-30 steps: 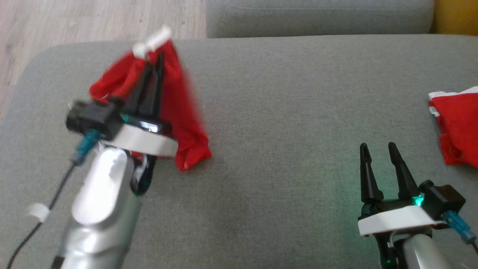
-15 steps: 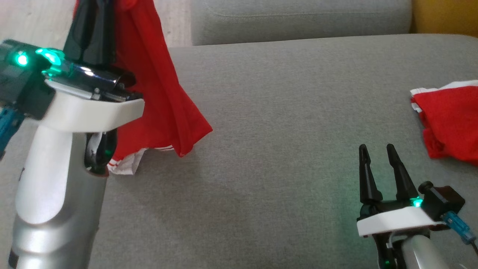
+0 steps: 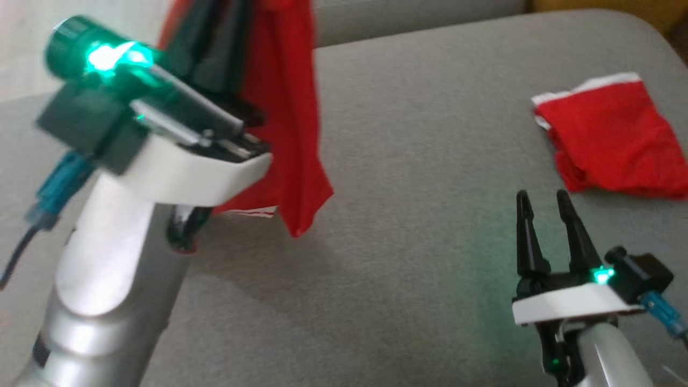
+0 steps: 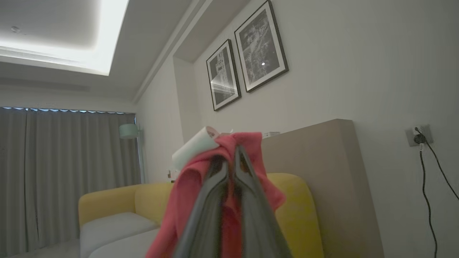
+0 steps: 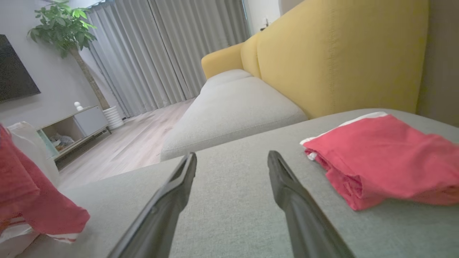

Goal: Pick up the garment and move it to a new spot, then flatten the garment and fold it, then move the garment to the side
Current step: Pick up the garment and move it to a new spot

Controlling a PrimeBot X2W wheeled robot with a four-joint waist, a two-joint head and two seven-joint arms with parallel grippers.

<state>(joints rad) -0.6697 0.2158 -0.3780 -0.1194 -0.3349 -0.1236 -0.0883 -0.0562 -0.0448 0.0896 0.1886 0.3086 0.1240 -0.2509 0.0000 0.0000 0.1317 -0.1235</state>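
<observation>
Up at the left of the head view, left claw [image 4: 233, 152] is raised, fingers pointing up and away, jaws pinched together on the red garment [image 3: 290, 107]. Cloth is bunched over both fingers; in the left wrist view it drapes down either side of them, with a white trim band [image 4: 195, 147] sticking out at the fingertips. Garment hangs off the claw, long axis roughly vertical, gathered narrow at the top and spreading lower down, with its bottom corner [image 3: 295, 231] pointing down at the grey cushion [image 3: 419, 161]. A white striped hem [image 3: 252, 211] shows at the lower edge behind the wrist. Can't tell if the bottom corner touches the cushion or hangs just above it. Head view is blurred around this arm, and a green light glows on the wrist. Right claw [image 3: 543, 196] sits low at the lower right, fingers pointing away across the cushion, jaws apart, nothing between them. A second red garment [image 3: 607, 140], folded with a white edge, lies flat on the cushion beyond and to the right of the right claw, well apart from the hanging one. Right wrist view has a yellow sofa back [image 5: 340, 53] behind, grey curtains [image 5: 161, 53] and a potted plant [image 5: 64, 25].
</observation>
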